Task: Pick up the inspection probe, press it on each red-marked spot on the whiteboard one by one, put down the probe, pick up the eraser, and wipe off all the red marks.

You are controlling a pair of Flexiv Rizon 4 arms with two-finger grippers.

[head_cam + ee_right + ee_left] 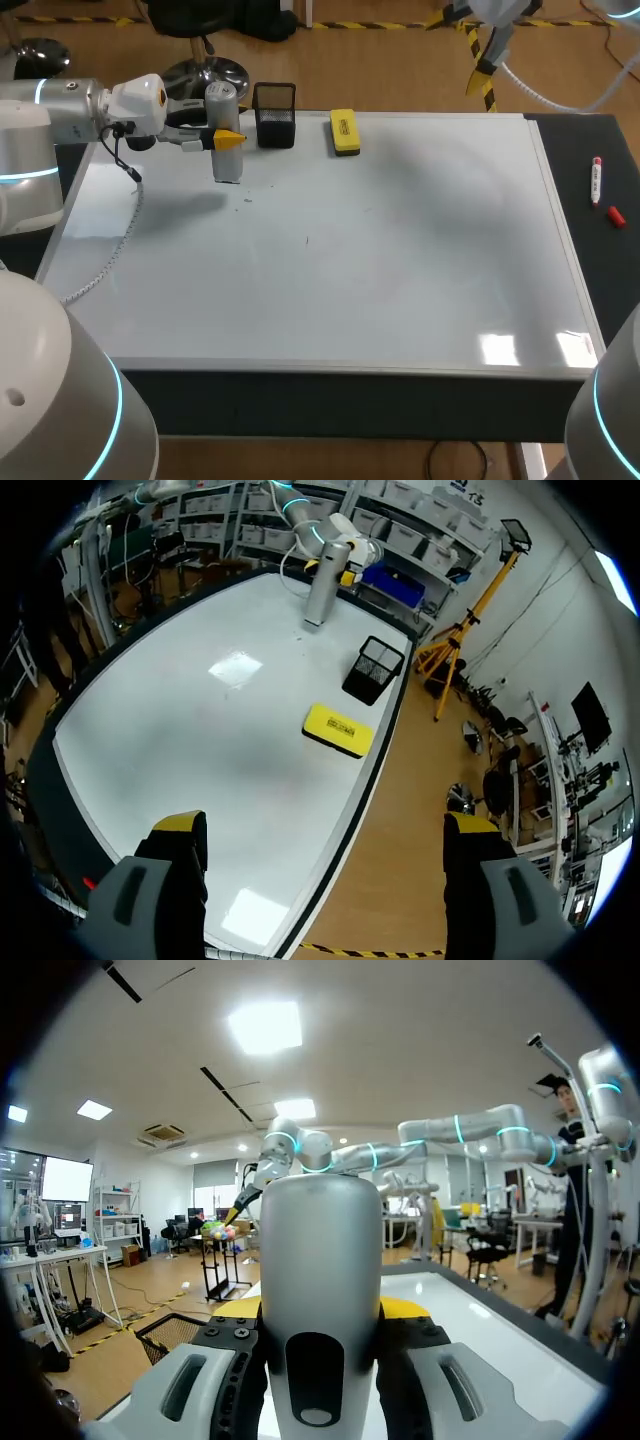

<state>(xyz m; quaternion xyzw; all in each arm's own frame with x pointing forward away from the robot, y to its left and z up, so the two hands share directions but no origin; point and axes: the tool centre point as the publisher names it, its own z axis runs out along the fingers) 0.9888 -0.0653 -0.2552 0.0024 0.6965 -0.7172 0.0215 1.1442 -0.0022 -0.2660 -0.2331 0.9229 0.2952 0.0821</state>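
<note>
The inspection probe [224, 140], a grey cylinder, is held upright with its lower end above the whiteboard [380, 280] near the far left corner. My left gripper [228, 140] comes in from the left, shut on the probe's middle. In the left wrist view the probe [320, 1250] fills the space between the yellow tips of that gripper [320, 1310]. The yellow eraser [345, 131] lies at the board's far edge. My right gripper [325, 825] hangs open and empty high above the board's far right side, looking down on the eraser [338, 730] and probe [325, 580]. I can make out no red marks.
A black mesh holder [275, 115] stands between probe and eraser at the far edge. A red-tipped marker [597, 181] and a red cap [616, 215] lie on the dark strip right of the board. A cable [120, 240] trails from the left arm over the board's left part.
</note>
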